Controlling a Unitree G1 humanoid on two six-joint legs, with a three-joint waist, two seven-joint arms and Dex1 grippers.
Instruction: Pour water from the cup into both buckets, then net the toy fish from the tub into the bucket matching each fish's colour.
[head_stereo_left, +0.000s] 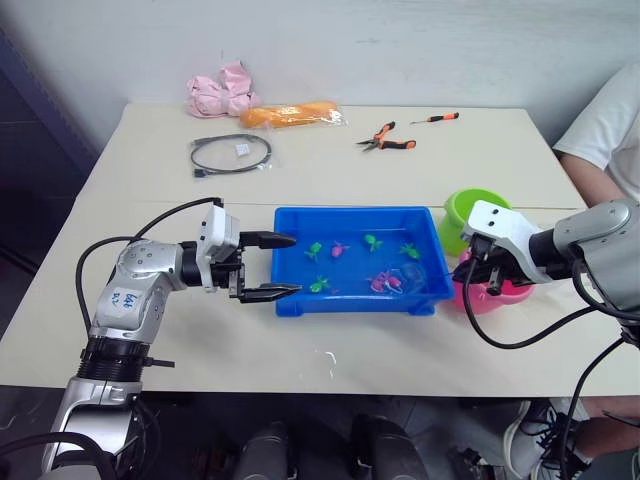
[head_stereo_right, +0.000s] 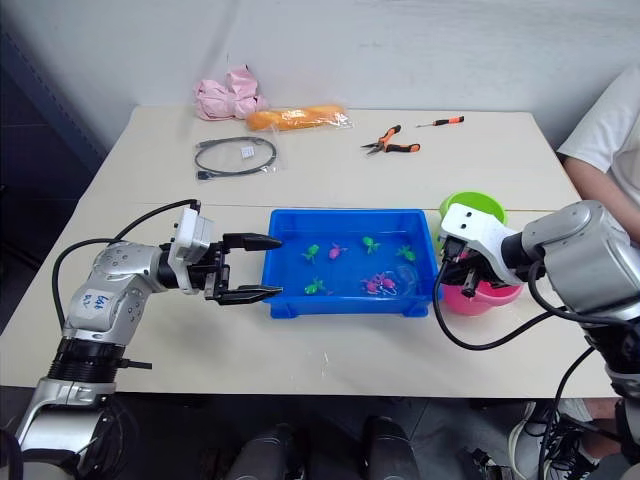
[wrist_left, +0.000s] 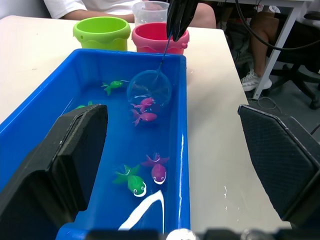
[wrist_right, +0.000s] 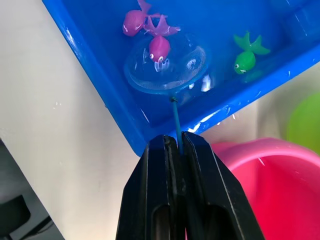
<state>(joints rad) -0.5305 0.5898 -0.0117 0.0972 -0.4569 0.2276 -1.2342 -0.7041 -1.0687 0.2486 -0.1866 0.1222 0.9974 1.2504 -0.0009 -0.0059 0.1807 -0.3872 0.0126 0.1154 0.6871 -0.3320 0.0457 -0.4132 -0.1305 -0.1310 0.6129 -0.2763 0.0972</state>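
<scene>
The right gripper (wrist_right: 175, 145) is clamped on the thin handle of the net (wrist_right: 166, 67), its two fingers pressed together around the stick, so the hoop hangs out ahead of it and down into the tub (head_stereo_left: 290, 222). It sits over the pink bucket (wrist_left: 159, 38), likely so a catch needs only a short lift back. The hoop lies in the water at the tub's right end, and a pink fish (wrist_right: 159, 48) sits over the mesh, with a second pink one (wrist_right: 134, 21) just beside the rim; whether the first is truly netted I cannot tell.

The left gripper (head_stereo_left: 272, 266) stands wide open with nothing between its fingers, which are held well above the tub's left end, probably ready to steady it.

The tub holds shallow water and several fish, pink and green, spread along its length. The green bucket (wrist_left: 102, 33) stands beside the pink one just past the tub's right end, and the cup (wrist_left: 150, 12) is behind them. No fish can be seen in either bucket.
</scene>
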